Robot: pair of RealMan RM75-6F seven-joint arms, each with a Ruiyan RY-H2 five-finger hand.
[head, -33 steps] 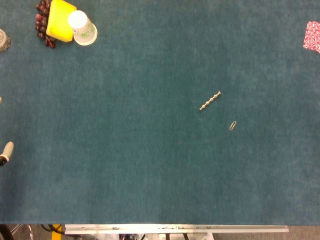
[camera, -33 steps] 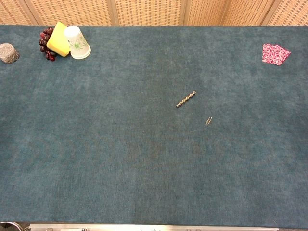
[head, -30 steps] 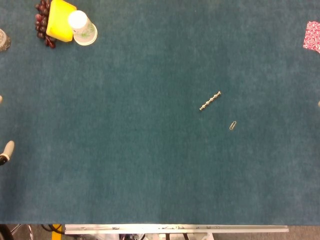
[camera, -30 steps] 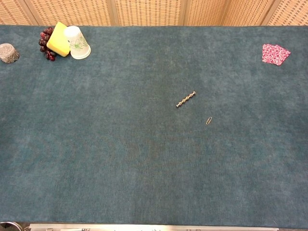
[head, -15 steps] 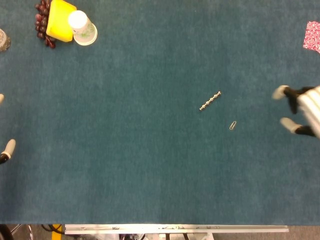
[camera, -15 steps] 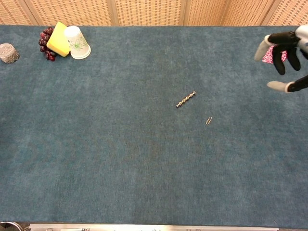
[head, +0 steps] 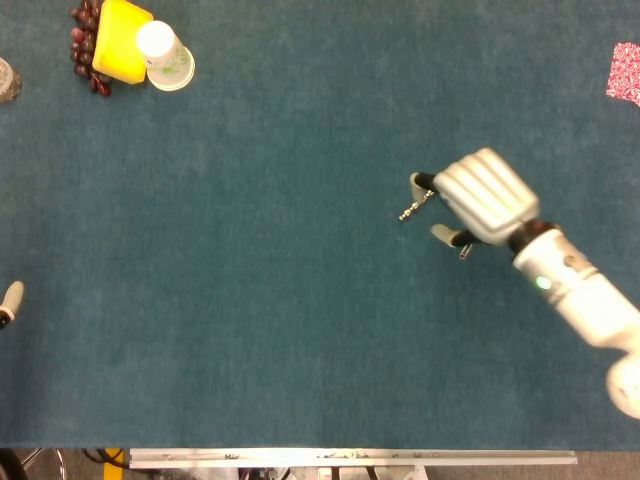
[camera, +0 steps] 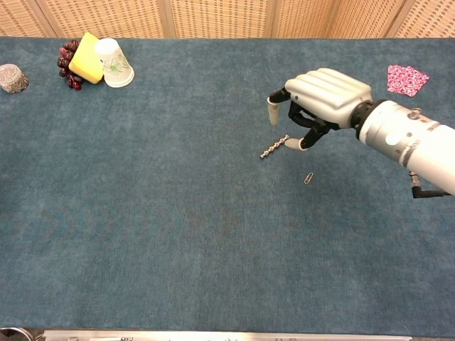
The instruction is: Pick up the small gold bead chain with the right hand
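Head view: right hand (head: 483, 197) (newly arrived) over chain (head: 411, 210)

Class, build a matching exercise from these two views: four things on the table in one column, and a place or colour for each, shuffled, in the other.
Things:
1. gold bead chain
2. paper clip
3. white cup
4. patterned red cloth

Descriptions:
A. far right of the table
B. standing upside down by the yellow block
C. just below the right hand
D. bare carpet, nearer the camera than the chain

Pairs: 1-C, 2-D, 3-B, 4-A
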